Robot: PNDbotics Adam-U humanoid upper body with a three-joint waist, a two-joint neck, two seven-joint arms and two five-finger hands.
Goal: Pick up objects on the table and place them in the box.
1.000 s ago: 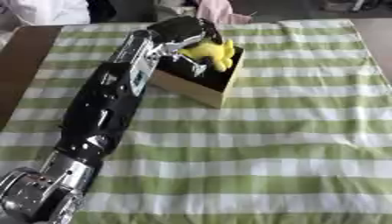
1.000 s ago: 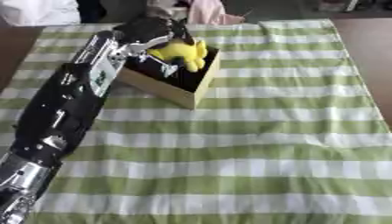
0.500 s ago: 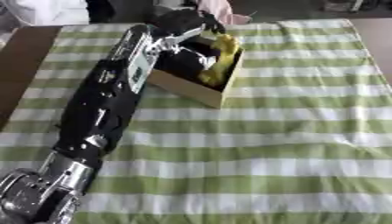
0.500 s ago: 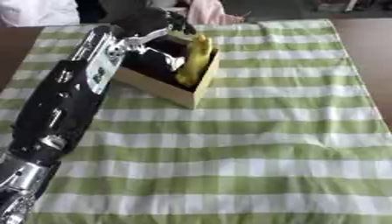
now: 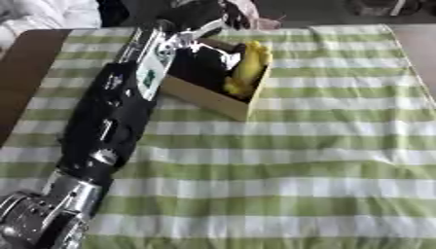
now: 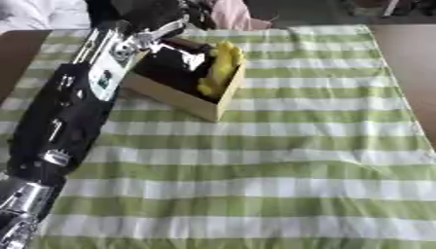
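A long black and silver left arm (image 5: 119,116) is stretching from the lower left corner diagonally up and away across the bench (image 5: 323,160), which is wearing a green and white checked cloth (image 5: 340,121). The forearm is passing just to the left of an open tan box (image 5: 213,99) that is sitting askew on the far left part of the cloth. A white label with a green mark (image 5: 153,73) is showing on the forearm.

The left robot hand (image 5: 194,12) is hanging beyond the far left corner of the box, near the far edge of the bench. Its silver thumb is showing clearly, spread apart from the dark fingers.

A yellow object (image 6: 217,68), long and slightly curved, is lying inside the box, leaning along its right wall with its upper end poking just above the rim. The rest of the box interior is looking dark. The robot hand is not touching the yellow object. The right robot hand is not appearing in either view.
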